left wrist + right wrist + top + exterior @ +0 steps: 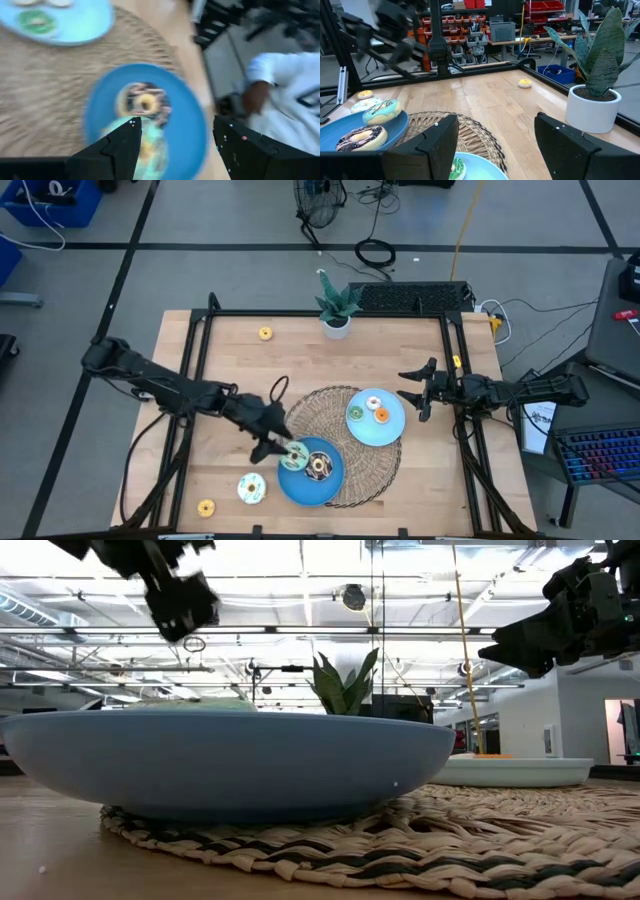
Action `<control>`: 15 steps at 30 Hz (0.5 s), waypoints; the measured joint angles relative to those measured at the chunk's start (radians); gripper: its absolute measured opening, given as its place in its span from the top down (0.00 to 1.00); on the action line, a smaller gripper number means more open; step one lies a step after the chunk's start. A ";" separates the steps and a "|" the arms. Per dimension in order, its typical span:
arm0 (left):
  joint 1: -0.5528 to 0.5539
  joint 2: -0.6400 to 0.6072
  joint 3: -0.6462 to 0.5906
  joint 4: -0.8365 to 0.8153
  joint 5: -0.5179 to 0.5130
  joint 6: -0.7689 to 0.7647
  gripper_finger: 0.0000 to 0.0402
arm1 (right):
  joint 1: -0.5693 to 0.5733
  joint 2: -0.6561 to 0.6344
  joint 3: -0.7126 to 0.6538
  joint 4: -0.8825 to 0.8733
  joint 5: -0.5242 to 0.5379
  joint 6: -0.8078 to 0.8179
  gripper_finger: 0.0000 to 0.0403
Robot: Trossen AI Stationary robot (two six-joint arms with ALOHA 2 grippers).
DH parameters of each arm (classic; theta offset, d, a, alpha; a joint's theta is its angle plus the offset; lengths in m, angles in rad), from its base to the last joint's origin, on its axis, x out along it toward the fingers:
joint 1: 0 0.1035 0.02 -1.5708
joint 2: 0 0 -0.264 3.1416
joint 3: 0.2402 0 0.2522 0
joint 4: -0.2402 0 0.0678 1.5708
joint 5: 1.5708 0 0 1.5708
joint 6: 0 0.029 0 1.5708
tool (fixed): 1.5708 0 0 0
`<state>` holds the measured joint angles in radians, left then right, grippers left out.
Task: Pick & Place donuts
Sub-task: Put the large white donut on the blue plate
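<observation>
My left gripper (277,446) (175,125) hangs open above the dark blue plate (312,486), touching nothing. Below it, a teal donut (293,457) (382,111) lies tilted near the plate's left rim, next to a chocolate donut (320,468) (145,103). My right gripper (409,387) (495,130) waits open, just right of the light blue plate (392,432). That plate holds green (356,413), cream (372,403) and orange (381,416) donuts. A cream-iced donut (251,489) and a yellow one (206,507) lie on the table near its front left. Another yellow donut (264,333) lies near the far edge.
Both plates sit on a round woven mat (360,470). A potted plant (335,308) stands at the table's far edge. A black frame (200,350) runs around the tabletop. A person (285,105) shows beyond the table's near edge in the left wrist view.
</observation>
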<state>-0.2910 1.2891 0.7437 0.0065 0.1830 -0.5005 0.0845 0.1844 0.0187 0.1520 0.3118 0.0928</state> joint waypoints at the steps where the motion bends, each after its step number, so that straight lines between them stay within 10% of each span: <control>1: -0.018 -0.005 0.000 0.016 0.004 0.003 0.38 | 0.000 0.000 0.000 0.000 0.000 0.000 0.40; 15: -0.354 0.093 0.186 -0.067 -0.272 -0.074 0.43 | 0.000 0.000 0.000 0.000 0.000 0.000 0.40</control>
<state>-0.6455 1.3820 0.9298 -0.0605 -0.0888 -0.5746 0.0848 0.1841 0.0185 0.1522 0.3118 0.0928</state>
